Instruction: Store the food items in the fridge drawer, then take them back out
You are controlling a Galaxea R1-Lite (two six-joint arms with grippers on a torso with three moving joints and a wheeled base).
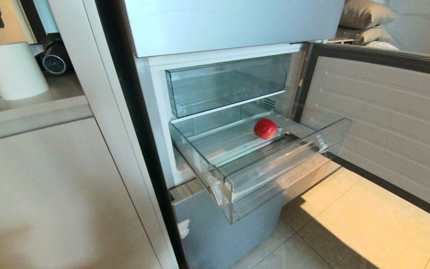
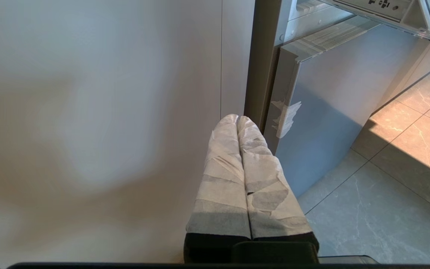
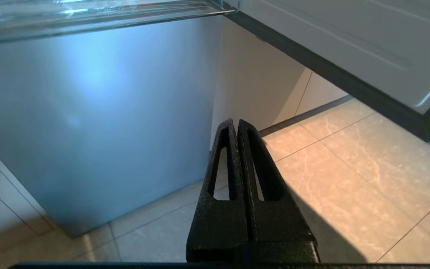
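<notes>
One red food item (image 1: 265, 128) sits on the ribbed floor of the fridge drawer (image 1: 289, 164), toward the drawer's back right corner and well away from its curved front lip. No second piece shows in any view. The drawer is slid far out of the fridge (image 1: 222, 22), its clear front hanging over the tiled floor (image 1: 368, 224). Above it a second clear bin (image 1: 226, 84) sits pushed in under the upper door panel. The middle door (image 1: 386, 123) stands swung wide to the right, its ribbed inner face showing. Below the drawer is the closed lower door panel (image 2: 334, 112), with white tape bits (image 2: 284, 117) at its edge.

Neither arm appears in the head view. The left tool (image 2: 237, 118) is held low beside the fridge, pointing at the seam between the white cabinet (image 2: 88, 112) and the lower panel's taped edge; its paper-wrapped fingers (image 2: 224, 175) are pressed flat together, clenched on nothing. The right tool (image 3: 236, 123) is also low, under the drawer's front lip, pointing at the lower panel's right edge and the floor; its black slotted fingers (image 3: 218, 209) meet along their length, clenched and empty.

On the worktop (image 1: 32, 112) left of the fridge stands a white roll (image 1: 11, 71).
</notes>
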